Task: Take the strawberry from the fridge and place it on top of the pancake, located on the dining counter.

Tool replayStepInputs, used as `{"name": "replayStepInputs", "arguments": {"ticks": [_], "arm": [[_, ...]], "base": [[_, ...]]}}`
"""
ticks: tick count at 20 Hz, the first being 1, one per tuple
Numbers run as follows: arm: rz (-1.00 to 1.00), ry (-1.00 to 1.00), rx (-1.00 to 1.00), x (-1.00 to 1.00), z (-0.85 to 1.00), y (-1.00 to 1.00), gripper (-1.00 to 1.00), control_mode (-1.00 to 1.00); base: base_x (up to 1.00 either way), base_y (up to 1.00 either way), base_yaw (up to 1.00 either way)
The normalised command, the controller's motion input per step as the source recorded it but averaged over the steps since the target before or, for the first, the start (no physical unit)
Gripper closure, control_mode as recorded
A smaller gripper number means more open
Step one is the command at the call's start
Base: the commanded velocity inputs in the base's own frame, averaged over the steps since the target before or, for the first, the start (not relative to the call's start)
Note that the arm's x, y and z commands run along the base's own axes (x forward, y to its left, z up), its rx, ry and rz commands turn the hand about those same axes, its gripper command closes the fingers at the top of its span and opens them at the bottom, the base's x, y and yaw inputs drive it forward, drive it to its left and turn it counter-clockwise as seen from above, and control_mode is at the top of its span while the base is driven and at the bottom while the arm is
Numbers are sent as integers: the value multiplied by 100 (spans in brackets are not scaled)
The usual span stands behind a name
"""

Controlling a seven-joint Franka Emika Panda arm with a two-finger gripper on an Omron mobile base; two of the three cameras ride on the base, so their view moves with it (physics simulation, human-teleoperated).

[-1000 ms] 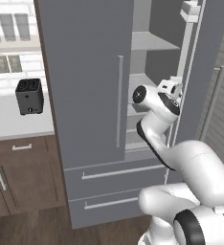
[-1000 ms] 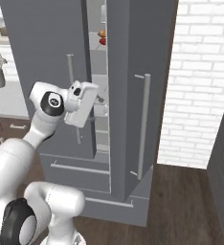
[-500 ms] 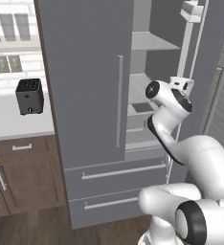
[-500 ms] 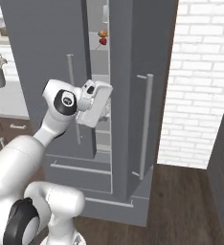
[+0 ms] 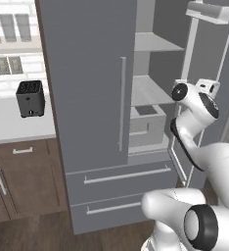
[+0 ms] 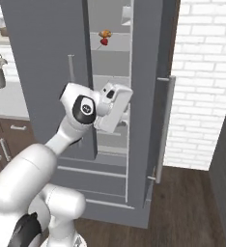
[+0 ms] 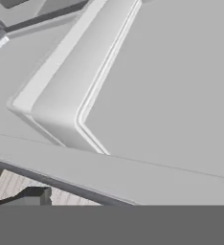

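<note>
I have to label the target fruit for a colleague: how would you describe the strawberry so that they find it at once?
Start at the tall grey fridge and look through its open gap to a high shelf. The strawberry is the tiny bright red fruit there, just below the flatter orange-tan food item.

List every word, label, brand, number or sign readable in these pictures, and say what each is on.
None can be read. The fridge doors, the dark toaster on the counter, the wall outlets and the brick wall carry no lettering. The robot's gripper housing has small dark marks, not legible as text.
</note>
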Motion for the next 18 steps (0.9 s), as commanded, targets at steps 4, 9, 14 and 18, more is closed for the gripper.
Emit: {"name": "replayStepInputs", "arguments": {"ticks": [4, 9, 14, 18], "arm": [[0, 2, 0, 0, 0, -81, -100, -100], [2, 0, 0, -18, 0, -17, -100, -100], [13, 0, 19, -7, 21, 40, -100, -100], [6, 0, 30, 0, 44, 63, -100, -100]], "base": [[0, 0, 0], [0, 0, 0], [0, 0, 0], [0, 0, 0]]}}
